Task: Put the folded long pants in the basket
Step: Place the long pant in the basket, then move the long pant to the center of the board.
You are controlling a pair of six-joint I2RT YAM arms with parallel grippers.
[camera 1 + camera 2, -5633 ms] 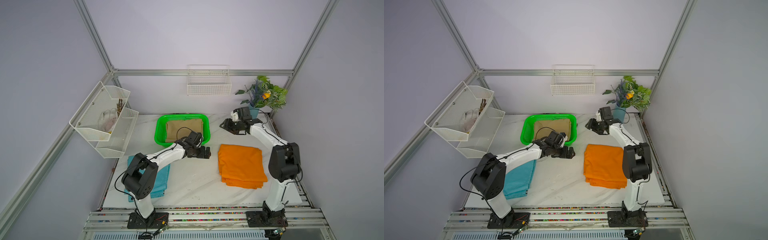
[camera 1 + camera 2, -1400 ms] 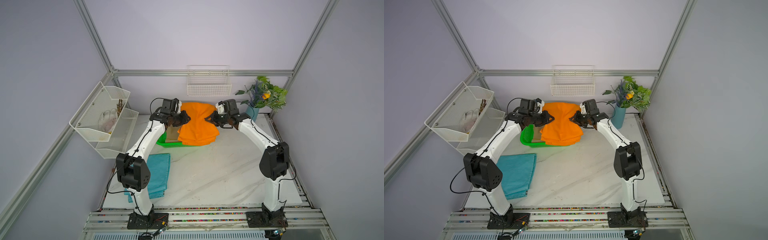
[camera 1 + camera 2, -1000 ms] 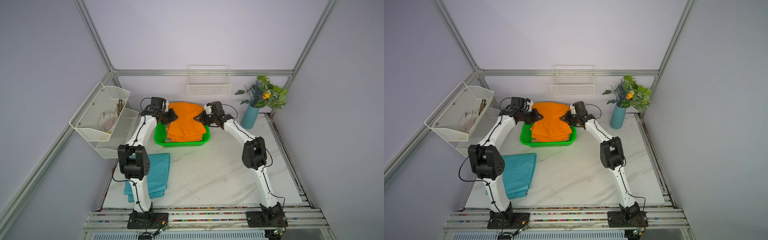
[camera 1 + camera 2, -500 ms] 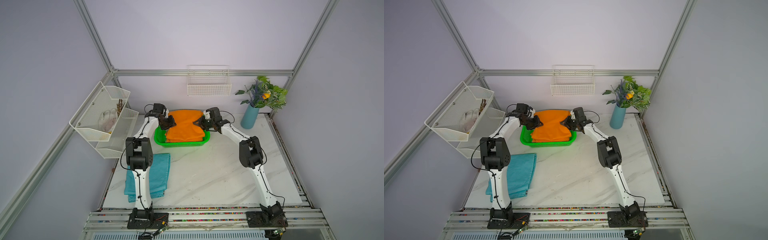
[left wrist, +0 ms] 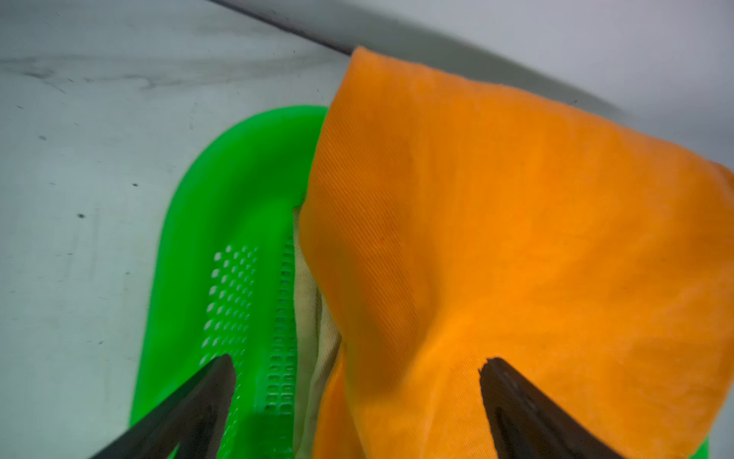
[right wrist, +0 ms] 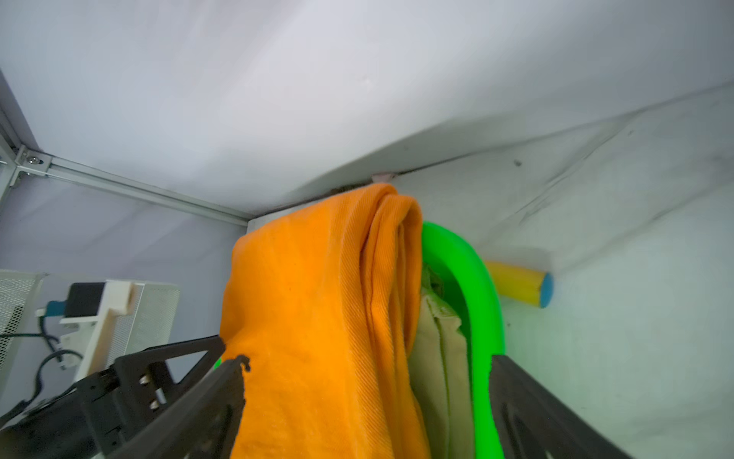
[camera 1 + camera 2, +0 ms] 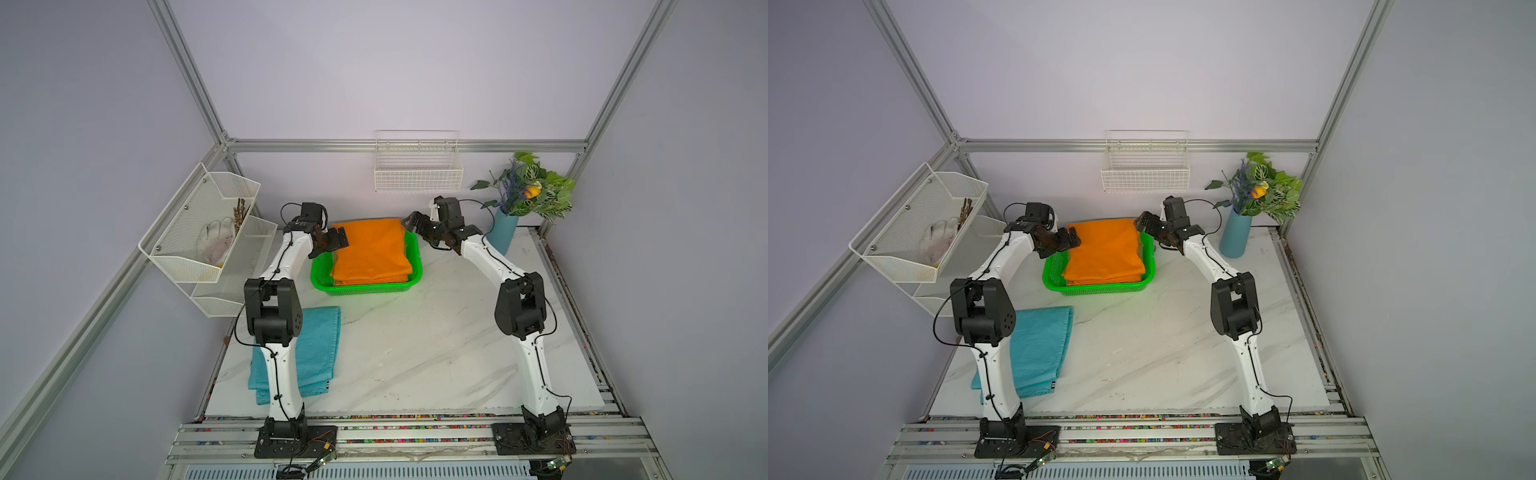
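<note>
Released since a second ago: orange pants [image 7: 371,249] now lie in basket [image 7: 365,288], on tan pair [image 6: 437,357]. Teal pants [image 7: 318,349] wait on surface [image 7: 415,353], near left. Left fingers [image 5: 190,409] and right fingers [image 6: 520,405] spread, empty. Orange drop judged done. Next: lift clear, fetch teal.

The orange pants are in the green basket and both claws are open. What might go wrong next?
1. The orange pants sit high on the tan pants and drape over the far rim of the basket, so they may slump or unfold.
2. The open left gripper and right gripper flank the cloth closely; backing off, a finger might snag it.
3. The teal pants lie partly under the left arm, an awkward pick.
</note>
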